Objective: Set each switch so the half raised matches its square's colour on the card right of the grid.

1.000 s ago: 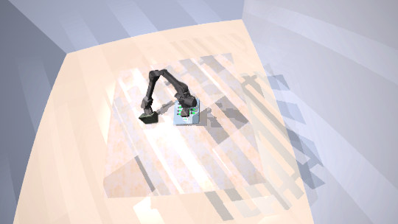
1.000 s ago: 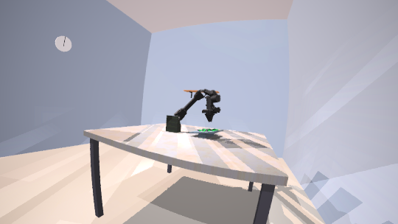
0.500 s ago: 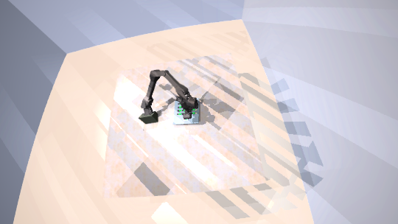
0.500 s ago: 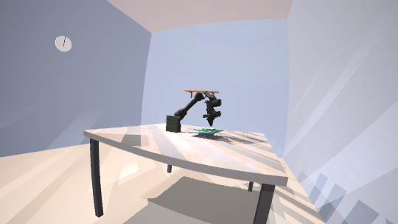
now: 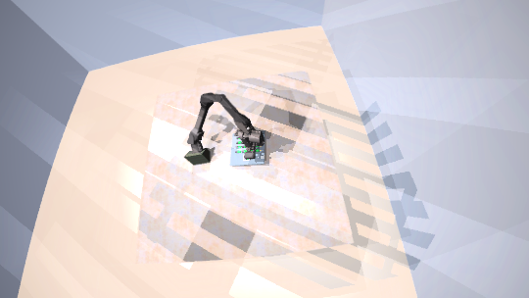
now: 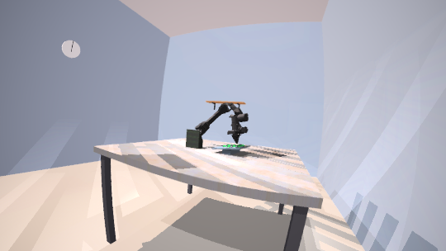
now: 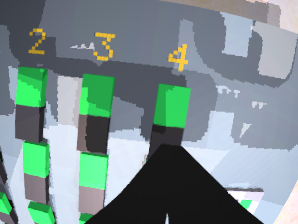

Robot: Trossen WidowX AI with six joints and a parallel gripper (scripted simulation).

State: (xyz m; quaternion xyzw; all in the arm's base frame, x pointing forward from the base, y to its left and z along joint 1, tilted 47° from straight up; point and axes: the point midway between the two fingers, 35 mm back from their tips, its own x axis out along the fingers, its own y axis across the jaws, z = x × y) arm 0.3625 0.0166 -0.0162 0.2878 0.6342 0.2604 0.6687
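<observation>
The switch panel [image 5: 234, 161] [image 6: 226, 150] [image 7: 220, 129] lies on the table in front of the arm. In the wrist view it carries yellow column numbers 2, 3 and 4, with green-and-dark-grey rocker switches below them. My gripper [image 5: 250, 150] [image 6: 236, 141] [image 7: 169, 155] is shut to a single point and empty. It hangs very close over the panel, its tip at the near dark half of the far-row switch under number 4 [image 7: 172, 106]. The switches under number 2 [image 7: 31, 99] and number 3 [image 7: 96, 99] stand to the left. A corner of the small card [image 7: 245, 197] shows to the right of the fingers; the fingers hide most of it.
The arm's dark base block [image 5: 198, 156] [image 6: 193, 139] stands on the table left of the panel. A thin orange shelf [image 6: 225, 101] hangs behind the arm. The table's edge [image 6: 231, 187] runs across the front.
</observation>
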